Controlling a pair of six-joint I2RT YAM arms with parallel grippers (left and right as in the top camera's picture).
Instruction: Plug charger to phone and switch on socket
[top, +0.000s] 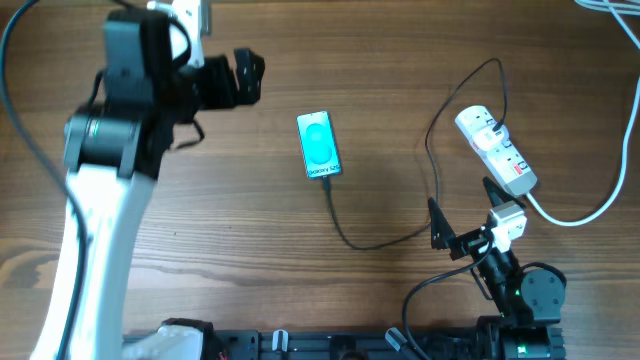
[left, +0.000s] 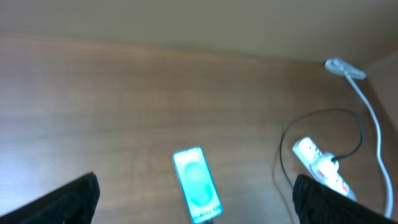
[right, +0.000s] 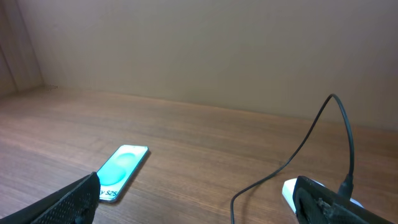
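Note:
The phone (top: 319, 145) lies flat mid-table with its light blue screen up; it also shows as the phone (left: 196, 185) and the phone (right: 122, 165). The charger's thin black cable (top: 350, 238) meets the phone's near end and loops right to a white plug on the socket (top: 497, 150). My left gripper (top: 245, 78) hovers open to the upper left of the phone, its fingers (left: 68, 202) wide apart. Near the front right, just below the socket, my right gripper (top: 470, 218) is also open and holds nothing, fingers (right: 336, 202) spread.
A thick white cord (top: 590, 212) curves from the socket off the right edge. The black cable (right: 311, 140) arches above the table near the socket (right: 289, 190). The arm bases stand along the front edge.

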